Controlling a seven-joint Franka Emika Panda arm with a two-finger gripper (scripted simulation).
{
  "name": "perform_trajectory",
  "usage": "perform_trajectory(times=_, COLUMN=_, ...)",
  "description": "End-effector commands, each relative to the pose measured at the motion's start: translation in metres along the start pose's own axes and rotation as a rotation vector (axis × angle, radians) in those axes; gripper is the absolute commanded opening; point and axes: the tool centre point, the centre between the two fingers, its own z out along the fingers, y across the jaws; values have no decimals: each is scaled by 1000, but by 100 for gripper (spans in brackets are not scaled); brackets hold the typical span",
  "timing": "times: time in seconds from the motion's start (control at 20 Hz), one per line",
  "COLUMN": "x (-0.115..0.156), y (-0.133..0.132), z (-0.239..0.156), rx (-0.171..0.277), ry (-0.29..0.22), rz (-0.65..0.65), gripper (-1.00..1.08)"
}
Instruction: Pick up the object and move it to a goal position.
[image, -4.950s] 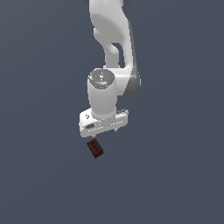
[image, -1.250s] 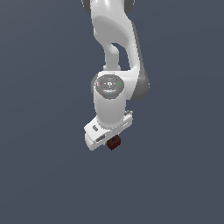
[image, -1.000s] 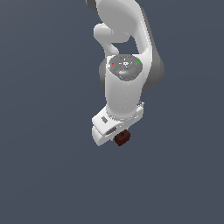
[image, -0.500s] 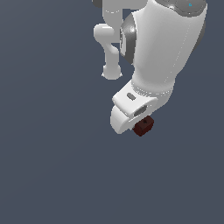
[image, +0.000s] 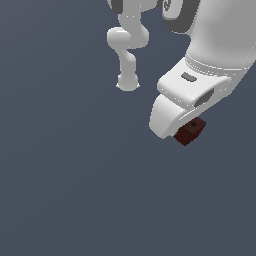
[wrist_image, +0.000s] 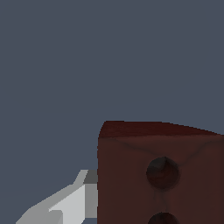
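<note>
Block (image: 190, 132), small and dark red-brown, pokes out from under the white gripper (image: 186, 131), clear of the grey surface (image: 75, 190) as far as the exterior view lets me judge. In the wrist view the block (wrist_image: 162, 175) fills the near field, two dark holes on its facing side, with one pale finger (wrist_image: 65, 205) just beside it. The jaws appear clamped on the block, though the second finger is hidden. No goal marker is visible, so how far the carry has to go cannot be told. The risks, as I judge them: only part of the block seems gripped, so a quick swing or sudden stop could twist it or let it slip out; opening the jaws too early would drop it short of the goal.
</note>
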Motion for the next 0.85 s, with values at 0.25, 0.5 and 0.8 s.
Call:
perform_trajectory(times=0.25, x=12, y=-11, z=-25, rx=-1, ry=1, rz=1, gripper=-100)
perform_trajectory(times=0.5, x=15, y=-14, z=-32, rx=-1, ry=1, rz=1, gripper=-100)
perform_trajectory(times=0.8, x=17, y=-15, z=-35, rx=-1, ry=1, rz=1, gripper=-100)
